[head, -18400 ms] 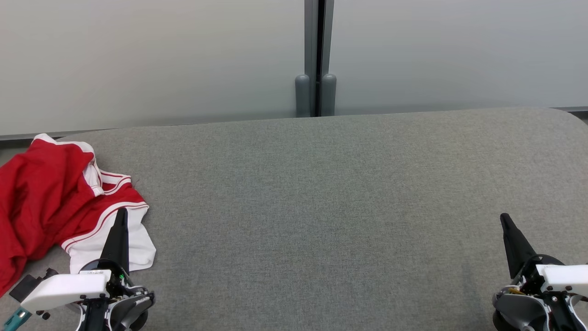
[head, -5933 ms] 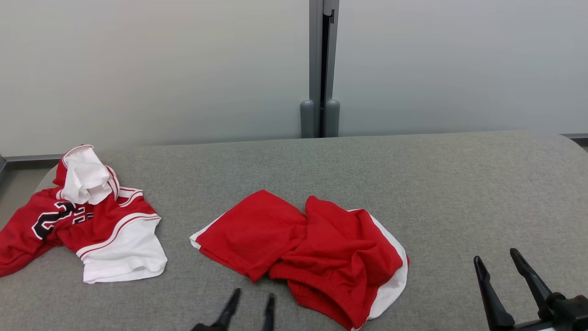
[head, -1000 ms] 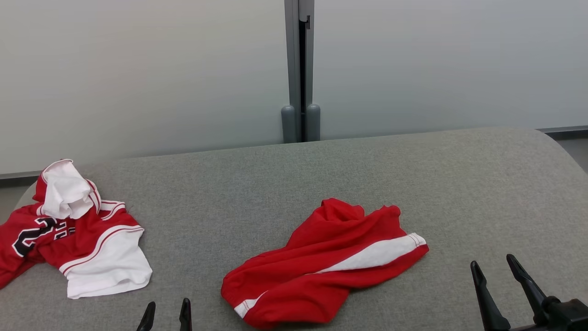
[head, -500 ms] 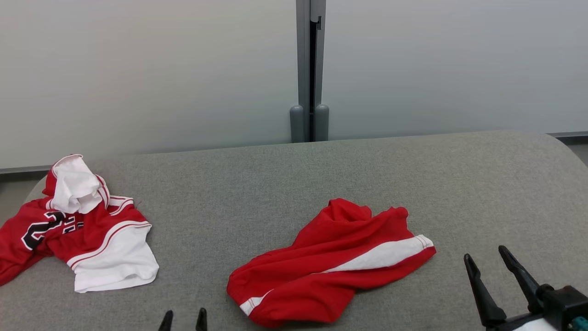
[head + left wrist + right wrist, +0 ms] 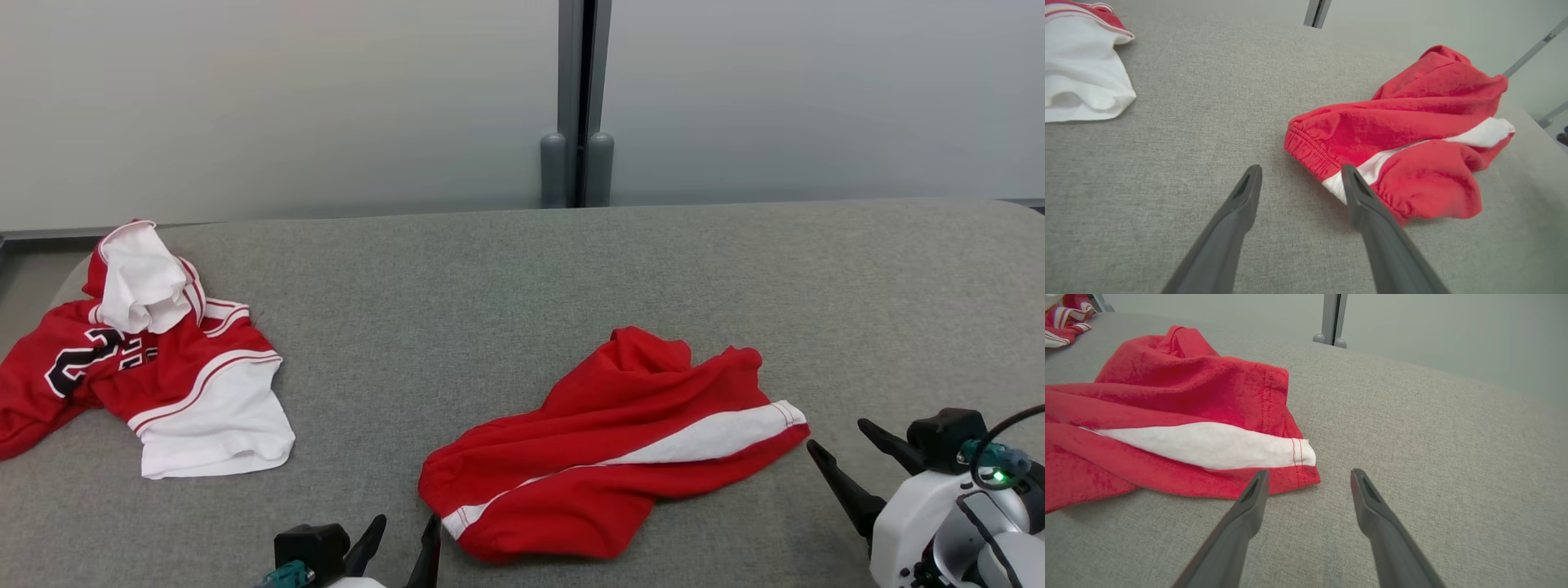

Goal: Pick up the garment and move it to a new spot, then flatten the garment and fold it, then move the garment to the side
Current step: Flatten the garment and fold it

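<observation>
The garment (image 5: 620, 441) is a pair of red shorts with a white side stripe, lying crumpled on the grey table (image 5: 490, 286) right of centre. My left gripper (image 5: 406, 523) is open at the bottom edge, just beside the elastic waistband end. In the left wrist view its fingers (image 5: 1301, 169) flank the waistband corner of the shorts (image 5: 1404, 122), the right finger overlapping it. My right gripper (image 5: 836, 434) is open just off the striped hem end. The right wrist view shows that gripper (image 5: 1309, 473) with the hem corner of the shorts (image 5: 1188, 392) near the left fingertip.
A red and white jersey (image 5: 147, 359) with a black number lies bunched at the table's left end, and its white edge (image 5: 1081, 81) appears in the left wrist view. Pale wall panels with a grey post (image 5: 578, 98) stand behind the table.
The camera has shifted. Both grippers have come in closer to the two ends of the shorts. The shorts lie as before.
</observation>
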Controlling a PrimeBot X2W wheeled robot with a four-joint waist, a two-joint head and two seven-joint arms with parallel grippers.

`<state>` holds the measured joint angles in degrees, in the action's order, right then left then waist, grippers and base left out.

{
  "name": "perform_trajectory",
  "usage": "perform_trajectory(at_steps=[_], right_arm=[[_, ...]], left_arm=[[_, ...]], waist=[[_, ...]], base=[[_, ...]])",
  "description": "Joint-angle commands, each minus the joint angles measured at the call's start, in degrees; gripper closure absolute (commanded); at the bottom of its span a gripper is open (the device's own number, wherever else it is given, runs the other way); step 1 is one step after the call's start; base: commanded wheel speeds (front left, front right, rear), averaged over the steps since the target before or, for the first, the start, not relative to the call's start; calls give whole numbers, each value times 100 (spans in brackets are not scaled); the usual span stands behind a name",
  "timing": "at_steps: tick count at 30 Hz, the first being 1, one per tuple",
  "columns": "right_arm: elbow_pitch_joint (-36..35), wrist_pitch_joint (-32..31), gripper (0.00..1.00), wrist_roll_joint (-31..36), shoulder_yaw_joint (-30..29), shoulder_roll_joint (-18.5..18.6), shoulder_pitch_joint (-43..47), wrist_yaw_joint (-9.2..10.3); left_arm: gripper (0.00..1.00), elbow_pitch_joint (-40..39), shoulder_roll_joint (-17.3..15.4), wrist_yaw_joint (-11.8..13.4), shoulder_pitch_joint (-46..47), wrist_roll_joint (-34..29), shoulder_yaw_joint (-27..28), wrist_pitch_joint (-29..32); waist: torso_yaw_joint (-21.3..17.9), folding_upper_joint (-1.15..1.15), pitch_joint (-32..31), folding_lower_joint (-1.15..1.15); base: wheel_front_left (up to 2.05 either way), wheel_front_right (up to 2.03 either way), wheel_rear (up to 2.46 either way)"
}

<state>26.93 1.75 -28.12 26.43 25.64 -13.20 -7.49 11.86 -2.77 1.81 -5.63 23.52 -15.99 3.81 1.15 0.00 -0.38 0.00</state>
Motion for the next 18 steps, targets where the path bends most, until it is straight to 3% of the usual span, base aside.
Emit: perform_trajectory(at_steps=[1, 18], right_arm=[[99, 18, 0, -99, 91, 67, -141, -1], [1157, 513, 0, -1167, 1533, 279, -1173, -1]], left_arm=[[0, -60, -23, 61, 99, 59, -17, 41], [0, -206, -23, 351, 504, 497, -526, 383]], waist=[[99, 0, 123, 0], [429, 0, 640, 0]], base=[[0, 0, 0], [0, 0, 0]])
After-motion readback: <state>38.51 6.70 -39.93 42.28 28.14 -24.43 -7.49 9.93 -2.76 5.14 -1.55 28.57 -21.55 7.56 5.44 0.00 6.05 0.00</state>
